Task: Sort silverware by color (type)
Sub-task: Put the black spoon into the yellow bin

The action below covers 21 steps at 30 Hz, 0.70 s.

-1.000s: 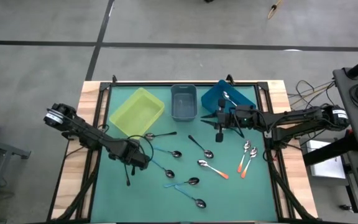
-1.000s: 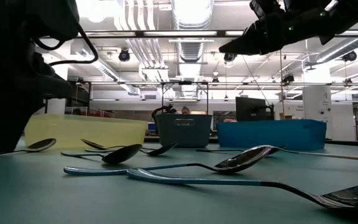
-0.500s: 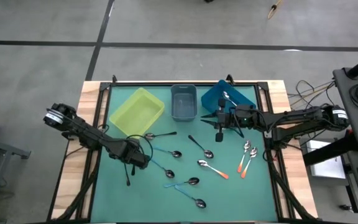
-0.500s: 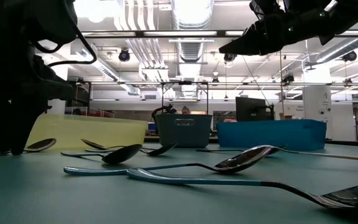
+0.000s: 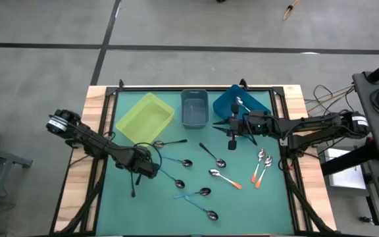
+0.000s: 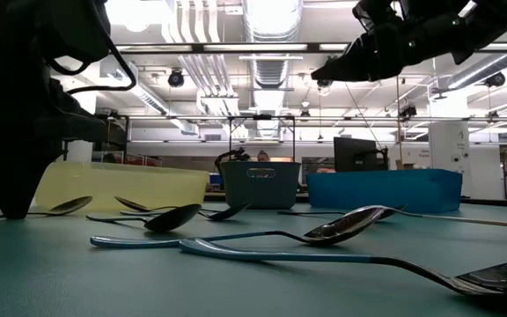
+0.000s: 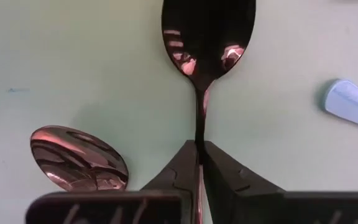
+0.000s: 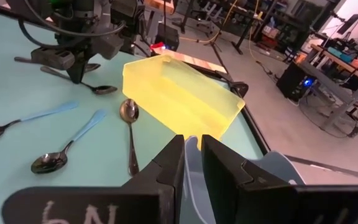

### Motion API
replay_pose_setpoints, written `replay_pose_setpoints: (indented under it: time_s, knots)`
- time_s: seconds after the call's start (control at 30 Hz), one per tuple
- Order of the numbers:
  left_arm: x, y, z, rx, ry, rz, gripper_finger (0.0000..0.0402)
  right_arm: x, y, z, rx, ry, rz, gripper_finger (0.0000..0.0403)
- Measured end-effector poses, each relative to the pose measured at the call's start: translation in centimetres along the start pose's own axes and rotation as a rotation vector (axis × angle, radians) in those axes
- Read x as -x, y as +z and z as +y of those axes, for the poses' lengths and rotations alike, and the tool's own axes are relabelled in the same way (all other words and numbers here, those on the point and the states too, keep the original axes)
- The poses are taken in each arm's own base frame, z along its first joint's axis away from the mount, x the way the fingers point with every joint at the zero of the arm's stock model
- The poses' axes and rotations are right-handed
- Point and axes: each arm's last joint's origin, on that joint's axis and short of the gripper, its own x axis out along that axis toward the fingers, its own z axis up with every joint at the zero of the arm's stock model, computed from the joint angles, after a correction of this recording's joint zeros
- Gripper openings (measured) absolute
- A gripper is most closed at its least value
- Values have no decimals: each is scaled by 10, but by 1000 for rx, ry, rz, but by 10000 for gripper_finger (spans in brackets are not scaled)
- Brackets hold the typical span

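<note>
The green worktop (image 5: 176, 210) is carrying the yellow bin (image 5: 145, 117) and loose spoons (image 5: 206, 176). The left claw (image 7: 199, 163) is pinching the black-handled spoon (image 7: 207, 37) by its thin handle, near the yellow bin. The right claw (image 8: 192, 149) is hovering nearly closed and empty beside the blue bin (image 5: 241, 105).

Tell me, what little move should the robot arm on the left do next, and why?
Probably lift straight up a little. The left pincer is shut on the thin handle of a black spoon that lies flat on the green table. Another spoon bowl sits close beside it, so a small, straight lift should get the black spoon clear without nudging that neighbour.
</note>
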Motion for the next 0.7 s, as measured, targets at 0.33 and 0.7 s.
replay_pose_setpoints:
  time_s: [0.33, 0.7]
  knots:
    - [15, -2, -9, -20, -32, 17, 1, 0, 0, 0, -9, -1, -1, 47]
    - [73, 3, -22, -67, -120, -23, 0, 0, 0, 0, -9, -2, -4, 47]
